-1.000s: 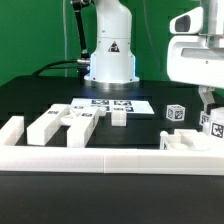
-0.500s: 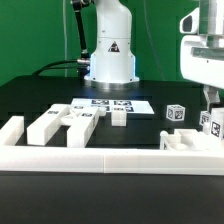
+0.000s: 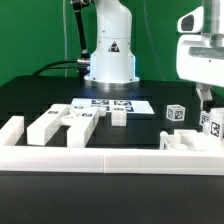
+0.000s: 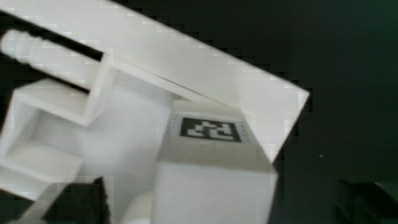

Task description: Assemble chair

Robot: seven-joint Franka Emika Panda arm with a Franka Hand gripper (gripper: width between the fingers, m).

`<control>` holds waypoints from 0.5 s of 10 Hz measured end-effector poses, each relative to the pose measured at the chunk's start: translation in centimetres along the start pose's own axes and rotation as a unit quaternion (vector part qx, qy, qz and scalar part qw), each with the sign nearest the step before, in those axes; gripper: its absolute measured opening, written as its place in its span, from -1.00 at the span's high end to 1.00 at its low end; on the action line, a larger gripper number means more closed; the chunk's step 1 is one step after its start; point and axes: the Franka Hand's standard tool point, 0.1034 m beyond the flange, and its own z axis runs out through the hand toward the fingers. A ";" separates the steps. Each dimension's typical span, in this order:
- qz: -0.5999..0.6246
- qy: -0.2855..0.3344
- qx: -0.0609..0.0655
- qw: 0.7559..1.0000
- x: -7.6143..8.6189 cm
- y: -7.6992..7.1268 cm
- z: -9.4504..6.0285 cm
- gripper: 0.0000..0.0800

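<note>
The chair lies in loose white tagged pieces. Several bars and posts (image 3: 52, 125) lie at the exterior view's left, with a small block (image 3: 118, 117) and a tagged cube (image 3: 176, 113) in the middle. A bracket-like piece (image 3: 188, 143) and a tagged piece (image 3: 213, 122) are at the right. My gripper (image 3: 204, 98) hangs just above that right piece. In the wrist view a large white part with a tag (image 4: 214, 128) and a ribbed peg (image 4: 45, 48) fills the frame. It runs between the spread fingers of my gripper (image 4: 214, 208); dark table shows beside one finger.
The long white border rail (image 3: 100, 160) runs along the front edge. The marker board (image 3: 110, 103) lies flat before the robot base (image 3: 108, 55). Black table (image 3: 150, 125) shows between the pieces.
The gripper stayed in place. The tagged piece at the right has turned; the other chair pieces have not moved.
</note>
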 end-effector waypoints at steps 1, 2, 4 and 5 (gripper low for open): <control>-0.029 0.000 0.000 1.000 0.0 0.0 0.0 -0.61; -0.073 0.000 0.000 0.997 0.0 0.0 0.0 -0.62; -0.151 0.005 -0.005 0.989 0.0 0.1 0.1 -0.62; -0.205 0.009 -0.010 0.979 0.1 0.1 0.1 -0.62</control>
